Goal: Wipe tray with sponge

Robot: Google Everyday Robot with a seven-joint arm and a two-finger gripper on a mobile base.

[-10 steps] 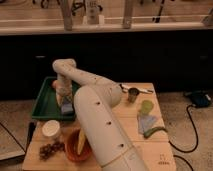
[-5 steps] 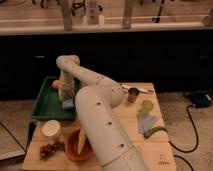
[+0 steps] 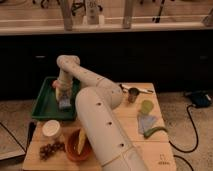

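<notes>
While the arm (image 3: 100, 120) reaches from the near edge across the table (image 3: 150, 152) and doubles back at the elbow, the gripper (image 3: 62, 95) points down inside the tray (image 3: 44, 104), towards its right side. The sponge (image 3: 65, 104) lies on the tray floor directly under the gripper and appears to touch it. Whether the gripper is clamped on the sponge or only pressing on it cannot be told; the wrist hides the contact. The steep downward pose suits the work: it lets the sponge sit flat against the tray floor, as a wipe needs. The tray sits at the far left corner of the table, square to its edge, with its left half bare and open for a stroke. In judgement, the wiping step is in hand but far from complete, since much of the floor lies beyond the sponge. The raised rim is the hazard: a stroke carried too far could drive the sponge against it and shift the tray. A white tub (image 3: 51, 129) and an orange bowl (image 3: 77, 146) stand just in front of the tray, near enough to be knocked if it slides.
</notes>
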